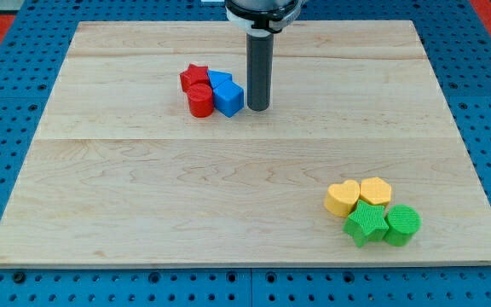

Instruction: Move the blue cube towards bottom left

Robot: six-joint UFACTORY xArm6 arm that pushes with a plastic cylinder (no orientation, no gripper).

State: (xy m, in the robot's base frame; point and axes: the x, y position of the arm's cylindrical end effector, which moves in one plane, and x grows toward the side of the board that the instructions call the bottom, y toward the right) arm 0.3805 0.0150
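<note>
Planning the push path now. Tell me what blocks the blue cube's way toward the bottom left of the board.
The red cylinder sits against the blue cube on its left, with the red star behind it. My tip stands just right of the cube. Beyond those, the wooden board shows nothing.

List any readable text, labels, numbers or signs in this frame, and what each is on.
None readable in the camera view.
Wooden board: bare grain, no markings.
Blue cube, the blue block behind it, red star, red cylinder: no print.
Yellow blocks and green blocks: no print.
Rod and my tip, just to the blue cube's right: no label visible.
</note>
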